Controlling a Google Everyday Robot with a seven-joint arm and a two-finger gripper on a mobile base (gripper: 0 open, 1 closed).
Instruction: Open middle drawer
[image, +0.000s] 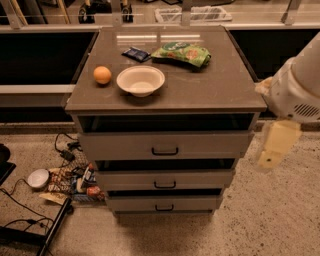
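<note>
The grey cabinet (165, 90) has three drawers stacked in its front. The middle drawer (210, 178) has a low flat grey front and a small black bar handle (165, 185), and its front sits about in line with the drawers above and below. My arm's white housing (295, 85) comes in from the right edge. My gripper (274, 147), a cream-coloured piece, hangs below the housing. It is beside the cabinet's right side at the height of the top drawer, and apart from every handle.
The top drawer (125, 145) has a taller front; the bottom drawer (135, 203) is low-fronted. On the cabinet top are an orange (102, 75), a white bowl (140, 80), a green snack bag (182, 53) and a dark packet (136, 54). Cables and clutter (65, 175) lie on the floor at left.
</note>
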